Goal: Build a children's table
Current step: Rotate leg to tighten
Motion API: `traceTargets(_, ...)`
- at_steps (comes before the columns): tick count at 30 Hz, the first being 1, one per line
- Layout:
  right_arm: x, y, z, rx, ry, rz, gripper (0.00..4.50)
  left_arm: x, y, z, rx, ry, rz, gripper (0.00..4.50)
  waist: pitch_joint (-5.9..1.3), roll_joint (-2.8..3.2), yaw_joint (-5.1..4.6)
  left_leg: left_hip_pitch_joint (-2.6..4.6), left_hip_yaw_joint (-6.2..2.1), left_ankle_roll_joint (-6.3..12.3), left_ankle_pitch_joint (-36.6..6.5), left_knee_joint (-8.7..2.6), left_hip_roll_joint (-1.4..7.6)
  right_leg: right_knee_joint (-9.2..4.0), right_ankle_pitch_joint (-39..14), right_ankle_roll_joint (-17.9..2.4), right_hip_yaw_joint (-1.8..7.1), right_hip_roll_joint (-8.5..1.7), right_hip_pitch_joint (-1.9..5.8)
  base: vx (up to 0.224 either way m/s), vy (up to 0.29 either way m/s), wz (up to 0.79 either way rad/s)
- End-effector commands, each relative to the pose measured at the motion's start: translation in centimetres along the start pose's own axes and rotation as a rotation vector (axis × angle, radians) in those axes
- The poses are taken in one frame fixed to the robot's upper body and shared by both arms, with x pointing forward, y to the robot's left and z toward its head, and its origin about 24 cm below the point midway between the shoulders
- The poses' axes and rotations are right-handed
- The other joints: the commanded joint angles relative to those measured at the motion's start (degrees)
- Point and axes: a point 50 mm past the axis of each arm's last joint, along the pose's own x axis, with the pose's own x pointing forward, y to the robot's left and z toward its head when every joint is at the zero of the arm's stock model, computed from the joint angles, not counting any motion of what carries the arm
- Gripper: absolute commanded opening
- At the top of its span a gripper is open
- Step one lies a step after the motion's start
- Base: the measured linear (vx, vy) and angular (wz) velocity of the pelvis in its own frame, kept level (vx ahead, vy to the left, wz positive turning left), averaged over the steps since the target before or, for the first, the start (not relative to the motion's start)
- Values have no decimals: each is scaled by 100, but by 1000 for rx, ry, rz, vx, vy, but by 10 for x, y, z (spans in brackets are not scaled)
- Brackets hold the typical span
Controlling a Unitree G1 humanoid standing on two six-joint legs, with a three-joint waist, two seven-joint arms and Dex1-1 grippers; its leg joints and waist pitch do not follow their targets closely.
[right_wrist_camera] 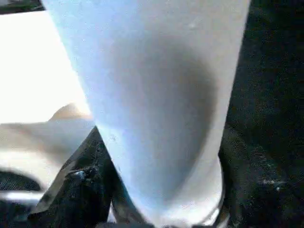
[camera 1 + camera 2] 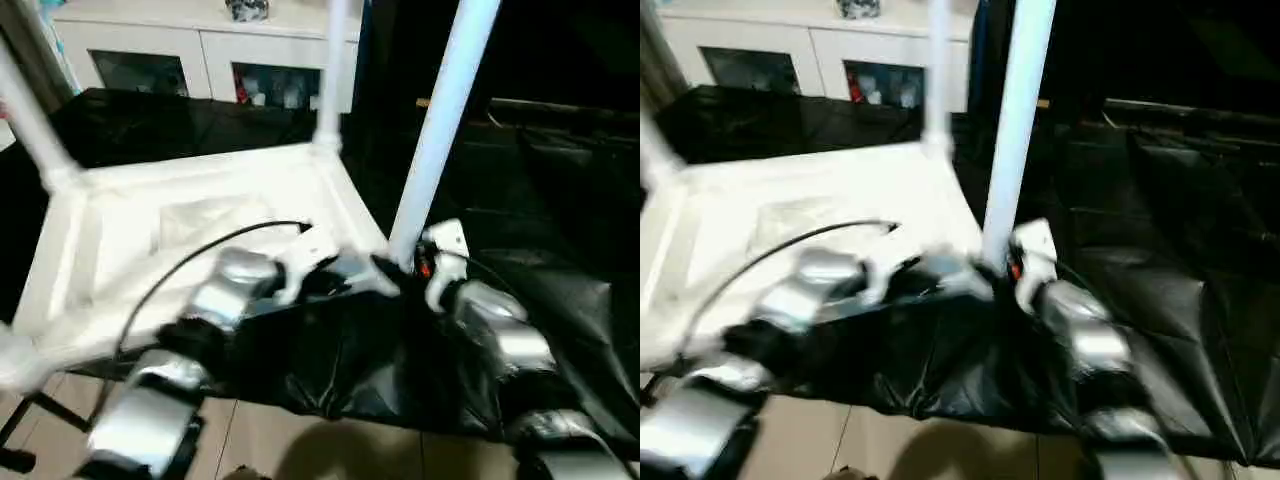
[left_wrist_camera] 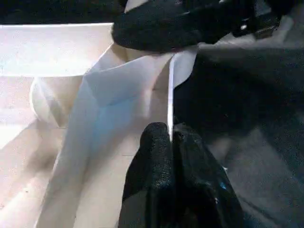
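children's table (image 2: 200, 230) upside down | left gripper (image 3: 171, 137) pinches rim | right gripper (image 1: 156, 209) clasps leg (image 2: 440, 120) at corner socket | risk: tilted leg jams

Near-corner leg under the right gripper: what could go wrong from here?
The leg leans slightly rather than standing straight in its corner socket, so it may not be fully seated and could jam or pop out. The table top lies at the black-sheeted table's edge; pushing sideways might slide it off.
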Motion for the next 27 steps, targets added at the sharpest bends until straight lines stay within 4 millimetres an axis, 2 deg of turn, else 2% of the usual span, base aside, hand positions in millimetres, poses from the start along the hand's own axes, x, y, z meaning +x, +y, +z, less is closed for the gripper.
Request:
traceTargets(1,12,43,-23,-13,96,125,262,18,-11,31,49,-90,7,0,-357,-39,-5,82,-182,165,-1199,-404,349,-442,-1425,-1186,302,-507,236,0,0,0)
traceTargets(3,17,51,-20,-60,72,117,262,23,-16,33,65,-95,7,0,-365,-43,3,63,-170,265,-1050,-396,344,-422,-1181,-1221,298,-504,255,0,0,0)
traceTargets(4,17,52,-20,-57,69,121,297,23,-17,33,66,-96,2,0,-364,-45,2,69,-169,296,-1060,-394,342,-424,-1187,-1230,293,-501,261,0,0,0)
traceTargets(5,18,53,-19,-40,62,133,297,23,-18,32,65,-98,-5,0,-357,-37,0,71,-170,308,-1102,-399,344,-434,-1244,-1227,292,-500,258,0,0,0)
traceTargets(7,18,53,-18,-14,54,157,334,22,-18,31,69,-95,-16,0,-350,-32,-6,73,-175,305,-1196,-407,350,-445,-1375,-1219,292,-495,258,0,0,0)
traceTargets(9,18,52,-16,-32,52,176,341,19,-17,28,74,-90,-29,0,-346,-34,-9,81,-177,283,-1285,-413,357,-454,-1451,-1213,293,-502,251,0,0,0)
traceTargets(11,16,50,-16,-64,54,215,351,15,-16,26,85,-93,-60,0,-346,-37,-12,71,-183,284,-1305,-418,356,-450,-1462,-1199,294,-501,262,0,0,0)
traceTargets(13,15,49,-16,-74,60,234,382,13,-15,25,92,-95,-70,0,-355,-45,-21,62,-180,316,-1258,-410,354,-434,-1365,-1211,297,-501,271,0,0,0)
traceTargets(18,2,45,-16,-152,90,465,382,-1,-13,19,124,-108,-173,0,-352,-68,-27,31,-168,489,-1087,-388,353,-412,-1135,-1303,292,-508,303,0,0,0)
traceTargets(20,-5,43,-14,-177,98,576,382,-8,-12,16,132,-103,-215,0,-348,-61,-11,49,-158,527,-1077,-382,367,-413,-1180,-1341,280,-494,291,0,0,0)
traceTargets(23,-15,41,-12,-202,102,695,382,-14,-10,13,145,-93,-251,0,-343,-45,48,64,-151,516,-1157,-390,402,-411,-1303,-1334,280,-486,269,0,0,0)
traceTargets(27,-31,40,-13,-235,135,861,382,-24,-6,10,158,-84,-294,0,-332,-57,108,79,-156,456,-1321,-398,409,-431,-1544,-1288,281,-499,264,0,0,0)
